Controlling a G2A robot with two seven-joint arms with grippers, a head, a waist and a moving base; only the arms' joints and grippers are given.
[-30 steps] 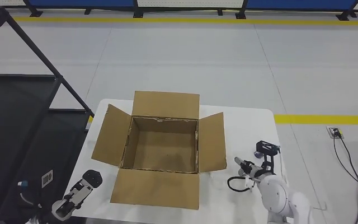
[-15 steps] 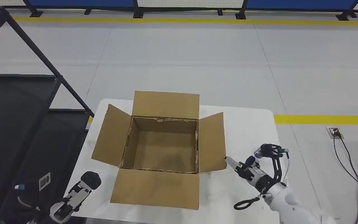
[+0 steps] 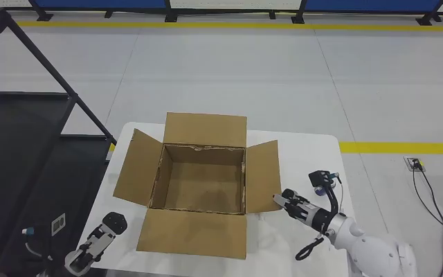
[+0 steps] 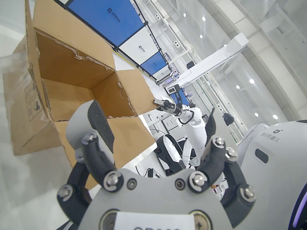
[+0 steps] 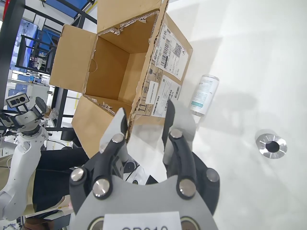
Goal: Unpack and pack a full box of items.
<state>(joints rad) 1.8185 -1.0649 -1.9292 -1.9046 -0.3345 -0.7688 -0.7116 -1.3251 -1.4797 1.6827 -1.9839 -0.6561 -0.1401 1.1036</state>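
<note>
An open cardboard box (image 3: 201, 183) stands in the middle of the white table (image 3: 304, 149), all flaps spread and nothing lying on its floor. My right gripper (image 3: 282, 200) is at the near corner of the box's right flap. In the right wrist view that gripper (image 5: 146, 112) is open, its fingers on either side of the flap's edge (image 5: 134, 111) without clamping it. A small white bottle (image 5: 203, 94) lies on the table against the labelled side of the box (image 5: 168, 48). My left gripper (image 3: 112, 221) is off the box's near left corner, open (image 4: 153, 111) and holding nothing.
A round metal object stands on the table to the right of the bottle. A black rack (image 3: 34, 159) stands to the left of the table. The table's right part is otherwise bare.
My right gripper has moved left from the table's right side to the corner of the box's right flap. My left gripper has stayed where it was.
</note>
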